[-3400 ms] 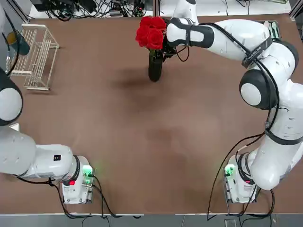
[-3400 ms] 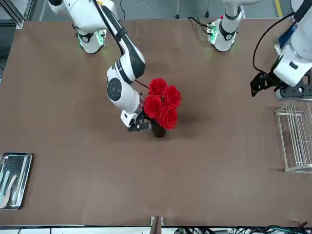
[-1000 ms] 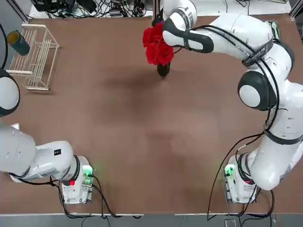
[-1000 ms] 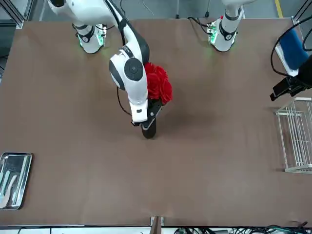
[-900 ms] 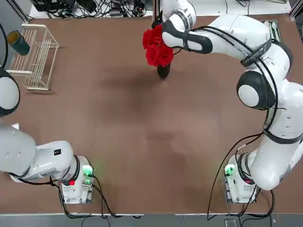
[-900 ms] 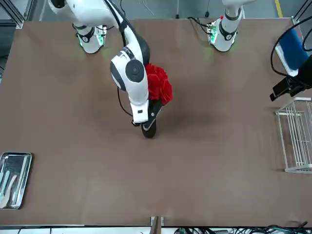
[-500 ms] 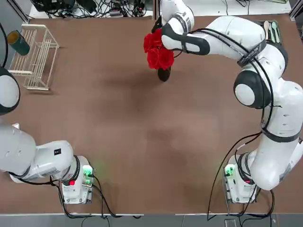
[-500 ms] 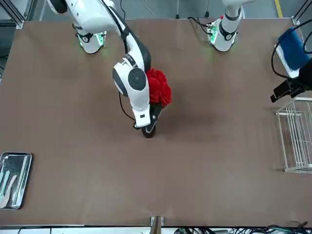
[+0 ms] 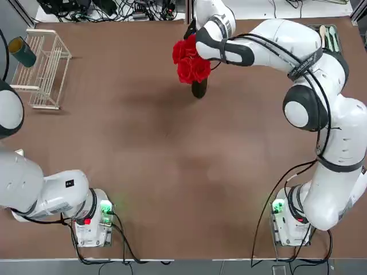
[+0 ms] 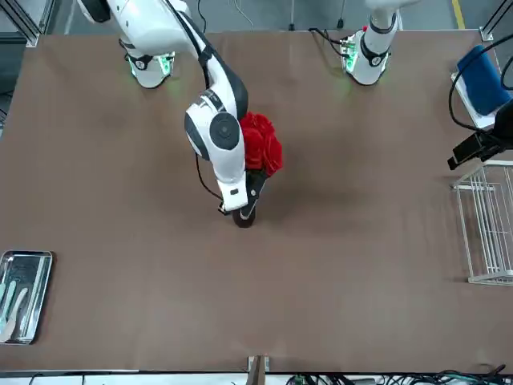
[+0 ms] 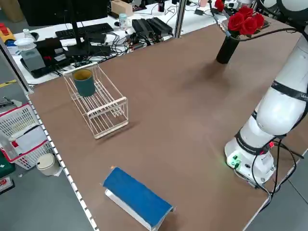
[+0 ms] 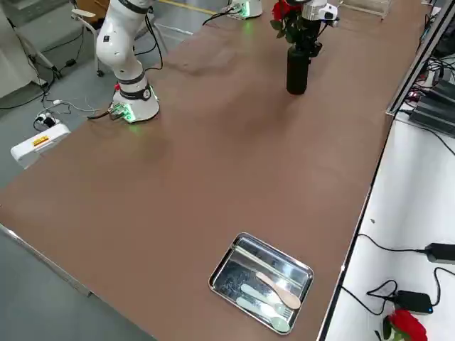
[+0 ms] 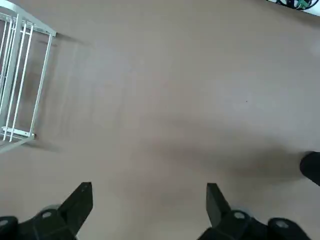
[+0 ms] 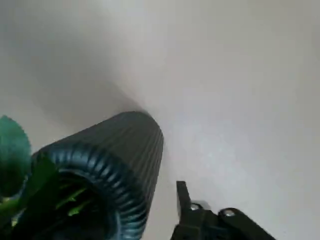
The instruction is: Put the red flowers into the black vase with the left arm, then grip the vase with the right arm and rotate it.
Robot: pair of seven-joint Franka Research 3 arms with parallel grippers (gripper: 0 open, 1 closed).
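Observation:
The black vase (image 9: 199,89) stands upright at the far middle of the table with the red flowers (image 9: 188,54) in it, their blooms leaning to its left. My right gripper (image 10: 243,204) reaches down around the vase's upper part from above. In the right wrist view one finger (image 14: 182,197) stands a little apart from the ribbed vase wall (image 14: 115,165), so the jaws are open around it; the other finger is hidden. My left gripper (image 13: 150,187) hangs open and empty over bare table near the rack, far from the vase.
A white wire rack (image 9: 43,69) holding a dark teal cup (image 9: 22,51) stands at the far left. A metal tray (image 10: 24,297) with utensils lies at the far right corner. A blue-topped box (image 11: 137,197) sits at the table's left edge.
Since the earliest frames the right wrist has swung round the vase, turning it with the flowers and shifting it slightly right. Over the last second it barely moved. The left arm drew back.

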